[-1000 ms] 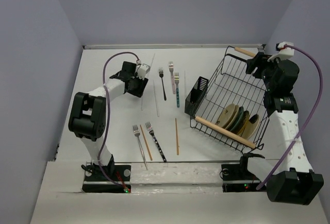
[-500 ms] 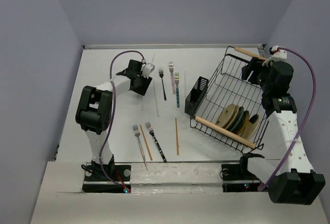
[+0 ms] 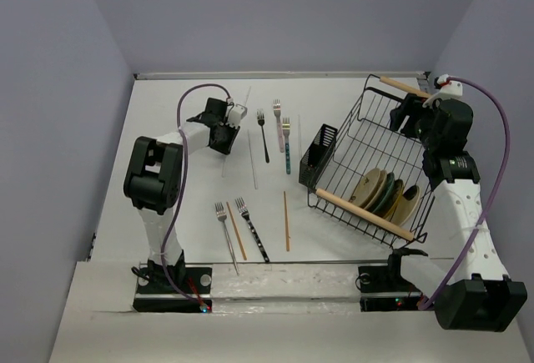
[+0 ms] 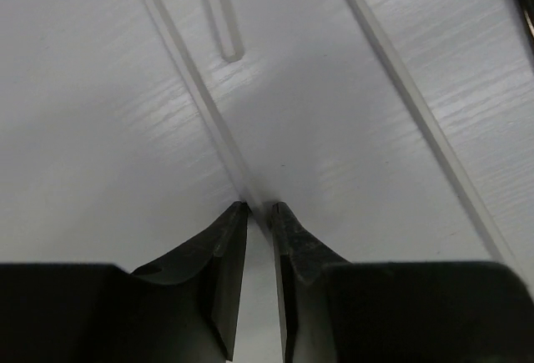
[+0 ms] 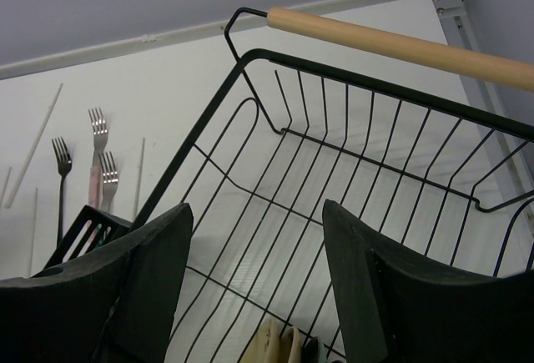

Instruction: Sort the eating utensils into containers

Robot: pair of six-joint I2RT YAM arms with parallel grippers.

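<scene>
My left gripper [image 3: 224, 134] sits low on the table at the far left, its jaws nearly closed on the end of a pale white chopstick [image 4: 192, 79] in the left wrist view [image 4: 259, 209]. Two more white chopsticks [image 4: 417, 104] lie beside it. Black [image 3: 264, 135], pink [image 3: 278, 119] and teal [image 3: 286, 148] forks lie left of the small black cutlery holder [image 3: 319, 156]. A silver fork [image 3: 224, 229], a black-handled fork [image 3: 252, 229] and brown chopsticks [image 3: 285, 221] lie nearer. My right gripper [image 3: 409, 113] is open and empty above the rack [image 5: 259, 279].
The big black wire rack [image 3: 392, 142] with wooden handles [image 5: 400, 46] holds several plates [image 3: 384, 194] at the right. The holder's top [image 5: 83, 234] shows left of the rack in the right wrist view. The back wall edge runs behind everything.
My left gripper has moved down onto the white chopstick. My right gripper has shifted slightly left over the rack.
</scene>
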